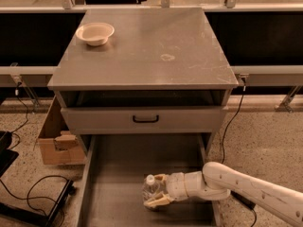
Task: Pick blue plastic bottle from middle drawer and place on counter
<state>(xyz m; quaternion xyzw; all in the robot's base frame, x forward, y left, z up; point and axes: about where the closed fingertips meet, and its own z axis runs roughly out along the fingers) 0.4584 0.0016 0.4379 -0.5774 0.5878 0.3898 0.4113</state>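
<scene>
bottle: the blue plastic bottle (151,191) (looks clear to me tbh) stands on the floor of the middle drawer (118,174), toward the front and a bit right of centre
bottle axis: long axis upright, white cap on top, pointing up toward the camera and maybe leaning slightly
gripper: the gripper (152,191) is down inside the drawer, with the arm reaching in from the right
fingers: the fingers (160,178) are apart and straddle the bottle, one behind by the cap and one in front by the base; both sit close, can't tell if they touch
counter: the counter (151,74) has a bowl (95,33) at its back left corner and a pale stain (167,57) near the middle
above the drawer: a drawer front (94,121) with a black handle (146,119)
floor: a cardboard box (57,145) left of the cabinet
</scene>
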